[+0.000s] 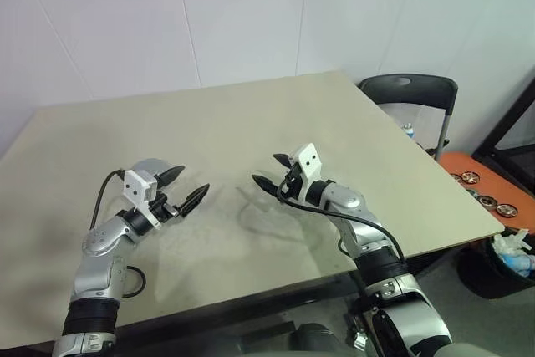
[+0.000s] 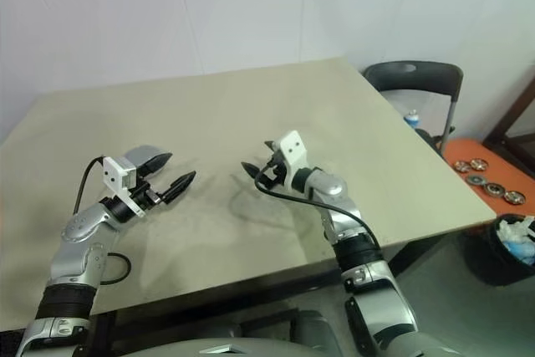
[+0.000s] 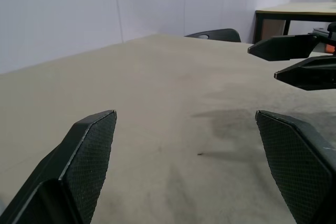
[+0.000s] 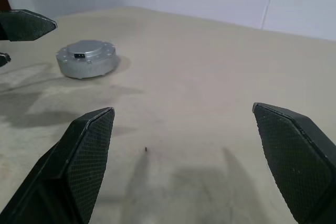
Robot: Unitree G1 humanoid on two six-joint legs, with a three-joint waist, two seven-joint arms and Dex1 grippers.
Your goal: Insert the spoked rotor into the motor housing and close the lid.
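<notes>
A silver-grey round puck, the lid (image 4: 86,57) forming its ribbed top, rests flat on the beige table (image 1: 251,114). It lies just behind my left gripper (image 1: 191,181), half hidden by that wrist's white camera block. The left gripper is open, holds nothing and points toward the right gripper. My right gripper (image 1: 266,168) is also open and holds nothing, hovering low over bare tabletop a hand's width from the left one. One left fingertip (image 4: 26,24) shows in the right wrist view, beside the puck. The puck is the motor housing, and spoked parts like the rotor lie on the orange surface.
A black chair (image 1: 410,89) stands past the table's far right corner. To the right, an orange surface (image 1: 501,181) carries several small round motor parts. Below it sits a dark bin (image 1: 510,257) with crumpled material. The table's right edge runs diagonally near my right arm.
</notes>
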